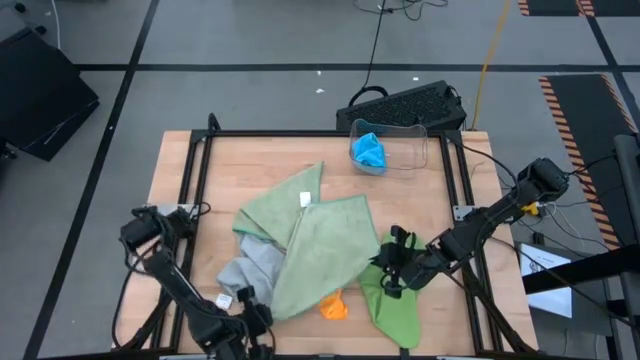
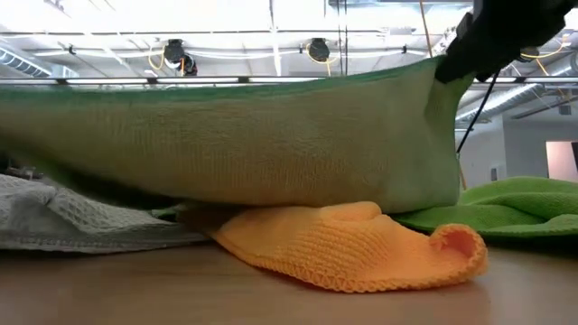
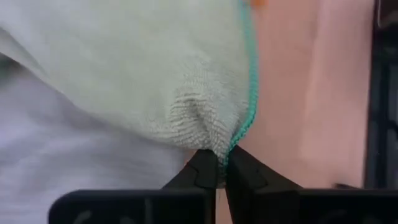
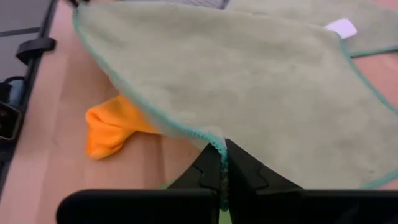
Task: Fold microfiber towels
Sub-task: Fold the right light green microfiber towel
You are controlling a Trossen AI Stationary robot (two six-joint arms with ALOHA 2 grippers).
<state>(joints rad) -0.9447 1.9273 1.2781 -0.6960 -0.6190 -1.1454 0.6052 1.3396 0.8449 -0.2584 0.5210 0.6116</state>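
Observation:
A sage green towel (image 1: pixel 320 245) spreads over the middle of the table, its near edge raised between my two grippers. My left gripper (image 3: pixel 222 163) is shut on its near left corner, and my right gripper (image 4: pixel 222 155) is shut on its near right corner. The towel's far part, with a white tag (image 1: pixel 305 200), lies on the wood. Under the raised edge sit a crumpled orange towel (image 2: pixel 348 248) and a grey towel (image 1: pixel 250 270). A lime green towel (image 1: pixel 395 300) lies flat below my right gripper. My left gripper pinches the sage towel's corner (image 3: pixel 217 146) between its two fingertips, right at the teal-stitched hem. The cloth bunches into small folds above the fingers and rises clear of the grey towel. My right gripper pinches the opposite near corner (image 4: pixel 214 142) at the stitched hem, between its fingertips. The fingers slant down from the table's right. From there the near edge (image 2: pixel 271 135) runs lifted and nearly taut across to the other gripper, clear of the orange towel.
A clear bin (image 1: pixel 405 150) at the far edge, just right of centre, holds a blue towel (image 1: pixel 368 150). A black keyboard (image 1: pixel 410 105) lies beyond the table's far edge. Black rails (image 1: pixel 195 180) frame the tabletop. Bare wood shows at the far left.

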